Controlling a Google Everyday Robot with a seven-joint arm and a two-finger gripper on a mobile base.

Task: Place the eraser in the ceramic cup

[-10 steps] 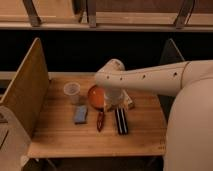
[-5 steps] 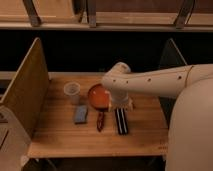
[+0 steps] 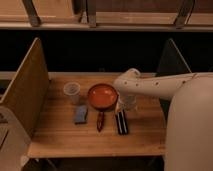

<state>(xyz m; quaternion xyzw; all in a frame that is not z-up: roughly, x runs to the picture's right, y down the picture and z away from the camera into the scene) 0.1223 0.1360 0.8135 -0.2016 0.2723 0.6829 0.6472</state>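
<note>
The eraser, a narrow black block with a pale stripe, lies on the wooden table right of centre, pointing toward me. The ceramic cup, small, pale and round, stands at the left, beside the orange pan. My gripper hangs from the white arm just above the far end of the eraser, at the pan's right edge. The arm hides the gripper's upper part.
A blue-grey pad lies below the cup. The pan's reddish-brown handle lies between the pad and the eraser. Upright wooden panels flank the table at left and right. My white body fills the right foreground.
The arm's elbow has swung right, from the pan's right edge to beyond it, and the gripper now sits lower, over the eraser's far end. The objects have not moved.
</note>
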